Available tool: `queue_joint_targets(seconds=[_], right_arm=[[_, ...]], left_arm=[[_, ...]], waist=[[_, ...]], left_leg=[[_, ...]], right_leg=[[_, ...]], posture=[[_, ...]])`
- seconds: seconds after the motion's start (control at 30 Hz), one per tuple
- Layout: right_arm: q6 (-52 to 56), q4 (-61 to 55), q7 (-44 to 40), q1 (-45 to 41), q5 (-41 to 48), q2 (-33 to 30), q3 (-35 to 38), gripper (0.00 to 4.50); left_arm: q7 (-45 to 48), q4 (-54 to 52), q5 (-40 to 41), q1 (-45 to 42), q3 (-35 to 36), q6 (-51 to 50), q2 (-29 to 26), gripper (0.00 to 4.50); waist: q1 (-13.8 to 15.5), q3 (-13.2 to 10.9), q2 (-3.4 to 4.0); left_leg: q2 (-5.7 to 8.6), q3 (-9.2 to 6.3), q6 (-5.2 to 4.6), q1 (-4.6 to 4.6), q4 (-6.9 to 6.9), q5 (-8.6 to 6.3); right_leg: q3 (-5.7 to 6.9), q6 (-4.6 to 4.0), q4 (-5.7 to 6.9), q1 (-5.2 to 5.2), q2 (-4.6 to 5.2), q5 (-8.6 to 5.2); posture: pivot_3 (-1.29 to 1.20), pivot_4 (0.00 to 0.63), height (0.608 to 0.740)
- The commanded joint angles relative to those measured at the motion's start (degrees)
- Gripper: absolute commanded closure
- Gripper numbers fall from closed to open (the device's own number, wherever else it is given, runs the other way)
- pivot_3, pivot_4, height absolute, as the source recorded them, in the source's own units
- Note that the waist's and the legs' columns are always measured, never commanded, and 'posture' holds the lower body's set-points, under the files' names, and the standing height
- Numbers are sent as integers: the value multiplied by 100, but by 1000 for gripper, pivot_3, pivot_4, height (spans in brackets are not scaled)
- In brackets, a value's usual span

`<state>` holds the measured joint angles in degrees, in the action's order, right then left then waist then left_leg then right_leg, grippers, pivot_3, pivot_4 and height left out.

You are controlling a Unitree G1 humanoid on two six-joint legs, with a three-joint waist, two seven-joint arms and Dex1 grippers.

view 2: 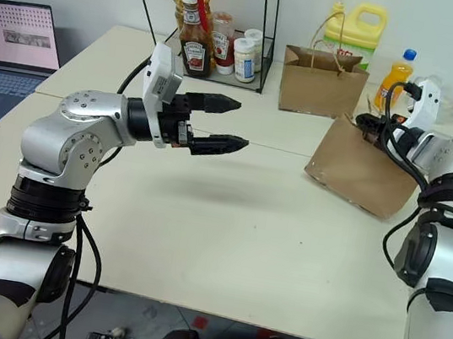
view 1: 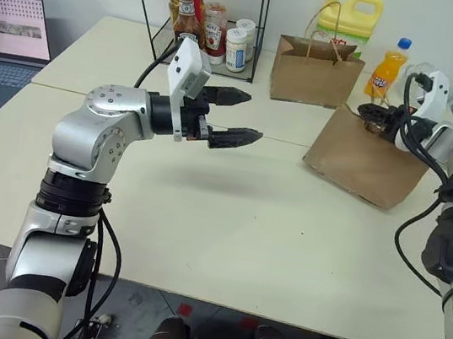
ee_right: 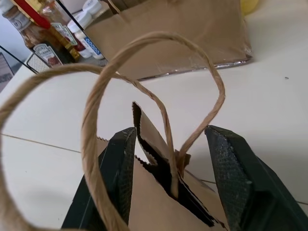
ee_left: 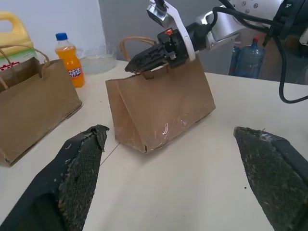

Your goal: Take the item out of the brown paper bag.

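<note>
**Right gripper at the bag's mouth; bottle not yet out**

The tabletop (view 1: 227, 221) carries two paper bags toward its far right corner. The brown paper bag (view 1: 364, 160), the nearer, creased one, sits tilted close to the right edge, with the smaller bag (view 1: 314, 70) behind it and an orange soda bottle (view 1: 388, 67) just beside that. The right gripper (ee_left: 144, 61) is at the bag's top rim, fingers partly apart and straddling the mouth where the twine handles (ee_right: 144, 72) loop up; whether it pinches paper cannot be told. The cola bottle is nowhere to be seen, so it is presumably hidden inside the bag. The left gripper (view 1: 236, 116) hovers above the tabletop's middle, fingers wide apart, pointing toward the bag and well apart from it.

A good next move would likely be to close the right gripper on the bag's top and bring the bag left toward the table's middle, then let the left gripper steady or reach in.
</note>
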<state>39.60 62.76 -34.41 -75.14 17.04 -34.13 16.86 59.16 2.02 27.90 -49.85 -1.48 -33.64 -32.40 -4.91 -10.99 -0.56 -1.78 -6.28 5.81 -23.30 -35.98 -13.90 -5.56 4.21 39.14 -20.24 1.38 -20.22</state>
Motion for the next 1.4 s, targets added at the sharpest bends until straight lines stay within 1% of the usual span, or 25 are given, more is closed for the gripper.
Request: queue_joint_targets(seconds=[0.03,0.07,0.2,0.23,0.57,0.67,0.8,0.93,1.07,1.17,1.23,1.4], right_arm=[[-413,44,41,-213,187,29,262,2522],[-470,51,-6,-227,187,40,277,2739],[-588,46,-125,-278,174,51,327,4136],[-599,40,-157,-284,164,47,323,4428],[-508,-202,-495,-248,160,76,237,4470],[-195,-540,-549,-265,217,159,186,4470],[490,-1471,-458,-145,500,420,220,4470],[1329,-2930,-226,262,931,870,194,4470],[1687,-3811,49,524,1207,1381,96,4470],[1597,-3942,173,574,1228,1763,-27,4470],[1329,-3813,174,547,1157,1998,-182,4470],[367,-3077,-46,348,886,2472,-627,4470]], left_arm=[[-51,-266,37,-75,140,26,-83,0],[-59,-280,42,-70,151,15,-96,0],[-74,-312,58,-46,179,-13,-146,0],[-80,-323,65,-39,180,-19,-154,0],[-111,-418,124,-4,173,-104,-163,0],[-212,-705,315,166,291,-373,-200,0],[-494,-1346,629,575,584,-852,-311,0],[-1011,-2101,1000,1092,1014,-1375,-417,0],[-1522,-2539,1286,1400,1439,-1709,-495,0],[-1901,-2825,1506,1606,1778,-1941,-546,0],[-2134,-3070,1695,1813,2008,-2117,-575,0],[-2680,-3691,2141,2434,2484,-2454,-664,0]], waist=[[-8,0,0],[-9,0,0],[-10,0,0],[-11,-1,1],[-14,-1,1],[-21,-1,2],[-52,-3,6],[-83,-3,6],[-83,-3,6],[-93,-3,6],[-116,-3,6],[-139,-3,5]], left_leg=[[0,0,0,0,0,0],[0,0,0,0,-1,0],[0,0,0,0,-2,0],[0,0,0,1,-2,0],[1,1,1,1,-3,1],[1,2,1,1,-4,1],[1,3,1,-3,-5,1],[-2,1,1,-12,-6,1],[0,-2,2,-18,-14,3],[0,-4,1,-19,-15,12],[-1,-7,1,-19,-15,17],[-1,-9,-3,-18,-18,19]], right_leg=[[0,0,1,0,0,0],[0,0,2,0,0,0],[0,0,6,0,0,0],[0,0,6,-1,0,0],[-1,0,35,-13,0,0],[-2,0,40,-16,0,0],[-4,0,63,-30,0,0],[-4,0,84,-51,-2,0],[-3,0,88,-53,0,0],[-3,0,89,-56,0,0],[-1,0,94,-57,-1,0],[0,0,102,-58,-2,0]], posture=[[0,150,740],[0,150,740],[0,150,740],[0,150,740],[0,150,740],[0,150,740],[0,150,740],[0,150,740],[0,150,740],[0,150,740],[0,150,740],[0,150,740]])
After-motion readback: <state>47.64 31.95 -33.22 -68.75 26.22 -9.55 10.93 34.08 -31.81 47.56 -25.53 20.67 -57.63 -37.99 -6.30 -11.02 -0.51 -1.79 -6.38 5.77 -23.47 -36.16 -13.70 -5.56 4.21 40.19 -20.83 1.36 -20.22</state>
